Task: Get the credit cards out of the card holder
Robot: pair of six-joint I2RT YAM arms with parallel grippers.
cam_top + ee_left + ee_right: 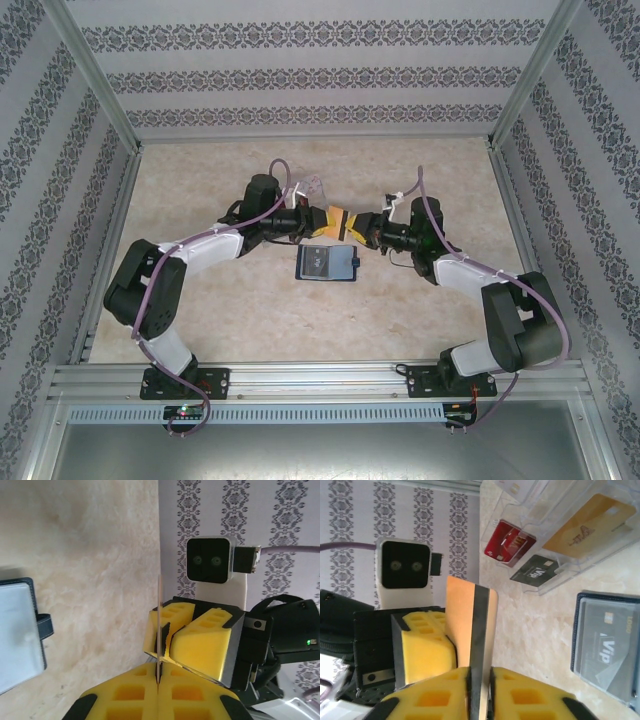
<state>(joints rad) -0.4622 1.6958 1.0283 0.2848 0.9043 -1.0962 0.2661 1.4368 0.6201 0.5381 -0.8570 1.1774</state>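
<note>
Tabletop (250, 310) of pale marbled beige spreads inside walls of striped floral paper, with metal rails along its edges and bare room on every side of the work at the centre of the overhead frame. Two arms reach in from the bottom corners and meet there nose to nose. Just below that meeting point lies the card holder (325, 264), one dark navy wallet, open and flat, well away from the table edges. Its clear sleeve shows one sleeved black card (605, 640), and its small closure tab (46, 626) sticks out at the side. At the upper right of the right wrist frame sits a clear plastic tray (570, 564), and three glossy cards show in it: a gold card (587, 527), a red card (509, 542) and a dark VIP card (534, 570). Between the arms, one thin orange card (465, 615) with a black stripe stands on edge; the left gripper (159, 687) presses blocky yellow foam pads closed on one end, and the right gripper is opening its pads at the opposite end
</note>
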